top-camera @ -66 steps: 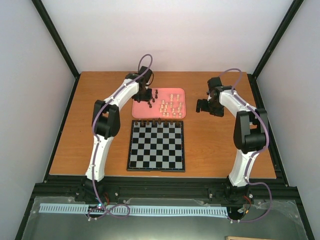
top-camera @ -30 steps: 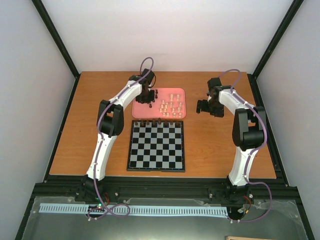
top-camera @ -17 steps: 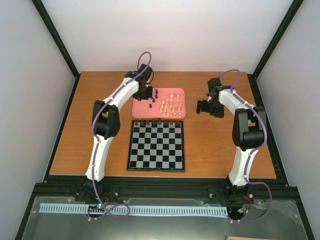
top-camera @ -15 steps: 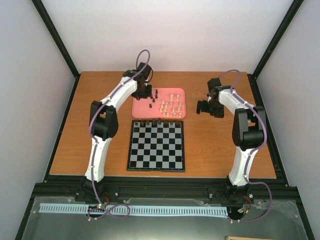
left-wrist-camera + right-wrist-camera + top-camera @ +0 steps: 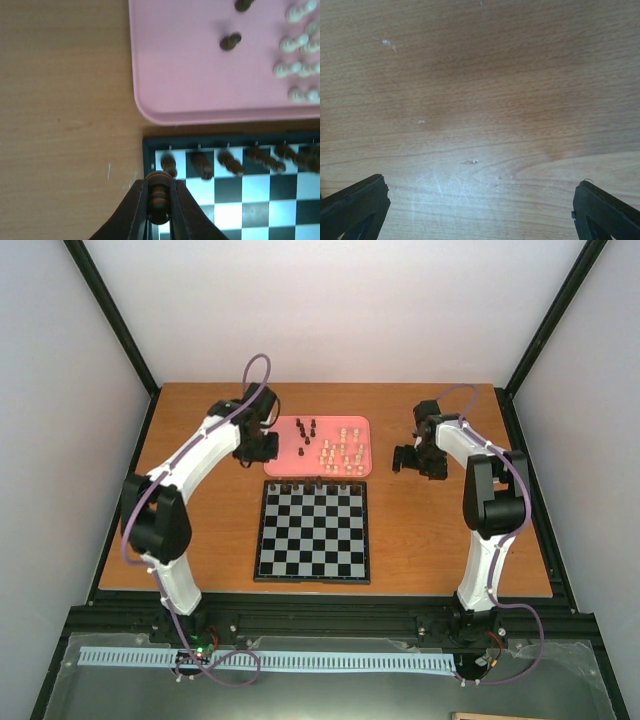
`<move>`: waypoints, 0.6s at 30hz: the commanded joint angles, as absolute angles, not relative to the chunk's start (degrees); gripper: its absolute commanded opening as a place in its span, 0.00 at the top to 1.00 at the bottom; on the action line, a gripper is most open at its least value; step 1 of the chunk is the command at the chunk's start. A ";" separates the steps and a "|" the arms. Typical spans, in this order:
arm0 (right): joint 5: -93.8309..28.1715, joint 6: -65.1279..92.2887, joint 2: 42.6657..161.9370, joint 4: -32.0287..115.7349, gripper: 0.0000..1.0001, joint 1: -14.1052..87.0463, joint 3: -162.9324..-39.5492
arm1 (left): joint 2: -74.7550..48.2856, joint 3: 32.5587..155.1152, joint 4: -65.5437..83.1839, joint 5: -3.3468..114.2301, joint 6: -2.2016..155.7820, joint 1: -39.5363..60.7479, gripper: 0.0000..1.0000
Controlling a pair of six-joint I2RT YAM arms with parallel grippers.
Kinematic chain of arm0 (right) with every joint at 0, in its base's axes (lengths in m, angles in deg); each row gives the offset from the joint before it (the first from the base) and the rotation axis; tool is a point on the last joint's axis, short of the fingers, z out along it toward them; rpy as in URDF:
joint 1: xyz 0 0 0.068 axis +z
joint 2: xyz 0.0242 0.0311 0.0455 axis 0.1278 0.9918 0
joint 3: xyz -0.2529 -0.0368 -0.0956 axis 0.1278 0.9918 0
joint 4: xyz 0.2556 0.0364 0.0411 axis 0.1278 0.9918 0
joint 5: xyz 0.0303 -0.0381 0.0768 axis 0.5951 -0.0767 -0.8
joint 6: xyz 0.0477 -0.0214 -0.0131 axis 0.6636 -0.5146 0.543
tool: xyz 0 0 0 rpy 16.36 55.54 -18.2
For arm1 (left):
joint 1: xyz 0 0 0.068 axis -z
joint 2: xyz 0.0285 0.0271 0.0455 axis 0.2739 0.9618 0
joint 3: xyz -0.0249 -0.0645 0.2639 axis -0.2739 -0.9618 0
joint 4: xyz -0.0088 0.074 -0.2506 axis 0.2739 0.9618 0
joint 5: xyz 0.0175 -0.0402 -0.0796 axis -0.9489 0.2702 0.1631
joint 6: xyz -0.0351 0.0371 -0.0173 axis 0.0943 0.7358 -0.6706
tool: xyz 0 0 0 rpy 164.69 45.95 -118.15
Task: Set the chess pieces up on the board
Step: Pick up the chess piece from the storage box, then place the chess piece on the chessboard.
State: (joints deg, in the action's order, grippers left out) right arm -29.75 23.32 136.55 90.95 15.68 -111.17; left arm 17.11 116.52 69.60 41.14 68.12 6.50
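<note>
A: What's different from a moment ago?
B: The left arm has swung off the pink tray (image 5: 292, 462). Half a second back its wrist hung over the tray's left part. Now the left gripper (image 5: 255, 447) sits past the tray's left edge, over the table (image 5: 220, 540). The right arm hasn't budged.
A: Is it carrying anything?
B: Yes. In the wrist view the fingers (image 5: 135, 210) are pinched on a dark piece (image 5: 159, 199), held upright and seen against the far-left corner of the board (image 5: 260, 200). Whether it's right over that corner, I can't tell.
A: And the right gripper (image 5: 480, 210)?
B: Its jaws are spread wide with nothing between them, only wood below.
A: So which step is this?
B: The carry from tray to board, I'd say. A row of dark pieces (image 5: 201, 166) already stands along the board's far edge. The spare dark pieces (image 5: 307, 430) and the cream pieces (image 5: 342, 452) are on the tray.
A: What does the next move need?
B: Probably lowering onto a free square without clipping the neighbours, setting the piece down level, then parting the fingers and lifting straight up
</note>
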 commanded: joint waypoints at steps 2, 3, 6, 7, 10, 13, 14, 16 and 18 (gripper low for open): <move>-29.58 23.46 134.00 89.75 0.00 15.87 -109.09 | 8.68 103.82 65.44 46.34 64.96 7.32 0.99; -29.65 23.53 133.76 89.62 0.00 15.86 -108.95 | 7.36 101.18 63.91 46.60 64.89 7.82 0.99; -29.55 23.54 133.09 88.97 0.00 16.03 -108.29 | 4.37 94.08 58.82 48.00 64.51 9.13 0.99; -29.58 23.54 132.95 88.90 0.00 16.11 -108.03 | 3.69 91.55 56.43 48.93 64.27 9.51 0.99; -29.51 23.63 132.46 88.58 0.00 16.22 -107.39 | 3.26 88.09 52.12 50.08 63.39 9.68 0.99; -29.76 23.97 131.60 88.29 0.00 16.39 -106.63 | 3.76 86.92 48.63 49.33 62.93 9.69 0.99; -29.67 24.01 131.42 88.35 0.00 16.46 -106.56 | 4.26 86.89 48.35 49.03 62.82 9.74 0.99; -29.40 24.03 130.91 88.41 0.00 16.48 -106.31 | 5.35 87.06 47.89 48.56 62.59 9.76 0.99; -29.08 23.99 130.52 88.41 0.00 16.48 -106.05 | 6.06 87.08 47.35 48.06 62.55 9.77 0.99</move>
